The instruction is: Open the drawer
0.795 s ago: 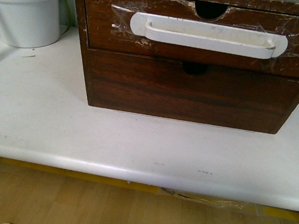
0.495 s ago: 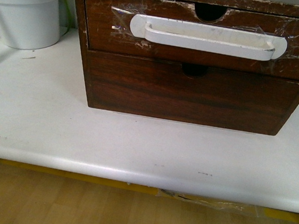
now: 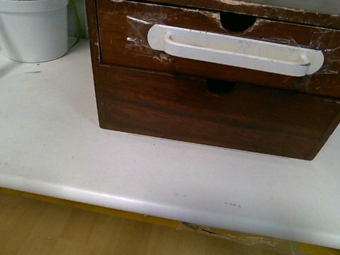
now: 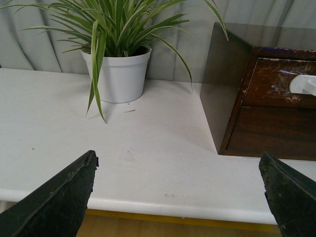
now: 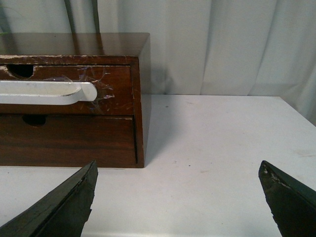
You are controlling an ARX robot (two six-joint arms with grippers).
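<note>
One wooden chest (image 3: 90,52) on the white tabletop (image 3: 153,174) holds two drawers. The upper drawer (image 3: 224,74), closed, is dark brown and chipped at the rim, with a semicircular notch (image 3: 237,22) and one taped white bar handle (image 3: 234,51). One potted plant (image 3: 29,18) stands left of the chest. The left tool (image 4: 177,157) and right tool (image 5: 177,165) gape wide, empty.

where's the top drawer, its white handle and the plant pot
drawer (image 3: 224,73), front view, bare wood of its front below the bar
handle (image 3: 236,51), front view, middle of the white bar
pot (image 3: 29,27), front view, its white side wall
</note>
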